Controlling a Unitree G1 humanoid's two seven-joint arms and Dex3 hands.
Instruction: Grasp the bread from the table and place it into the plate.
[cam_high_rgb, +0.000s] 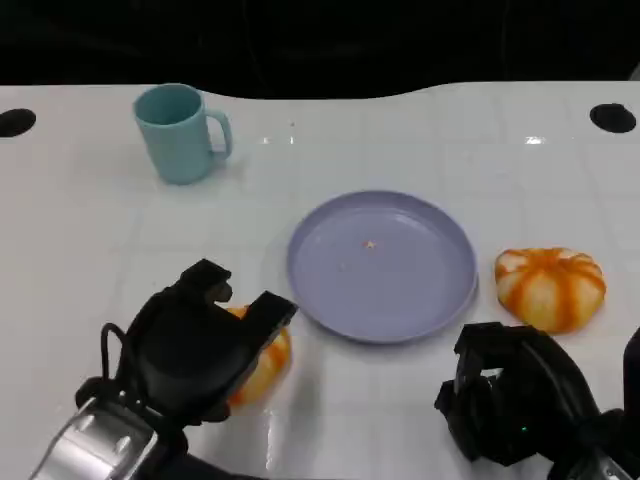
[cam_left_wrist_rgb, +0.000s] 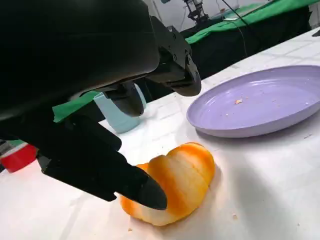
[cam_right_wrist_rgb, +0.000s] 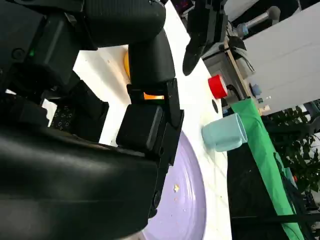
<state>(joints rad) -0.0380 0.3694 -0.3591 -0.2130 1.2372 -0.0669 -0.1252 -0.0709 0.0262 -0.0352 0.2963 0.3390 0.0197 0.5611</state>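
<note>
Fingers (cam_left_wrist_rgb: 145, 192) of your left hand (cam_high_rgb: 190, 345) are spread apart over the bread (cam_left_wrist_rgb: 175, 182), one dark tip touching or just short of its near side and the others arched above it, so you have the loaf bracketed but not lifted; I judge this an approach to a grasp, not a hold. The bread lies on the white table (cam_high_rgb: 90, 230) just beside the near left rim of the purple plate (cam_high_rgb: 381, 265), apart from it. The plate carries only a few crumbs, so nothing is delivered yet: you have the closing, the lift, the short carry and the release all left to do. Your right hand (cam_high_rgb: 510, 395) hovers above the near right of the table, holding nothing as far as you can see; whether its fingers are curled or apart I cannot tell. A second orange striped bun (cam_high_rgb: 551, 287) sits to the right of the plate, and a light blue mug (cam_high_rgb: 180, 132) stands at the far left of the table. You will find no readable brand, label or writing on any of these things.
</note>
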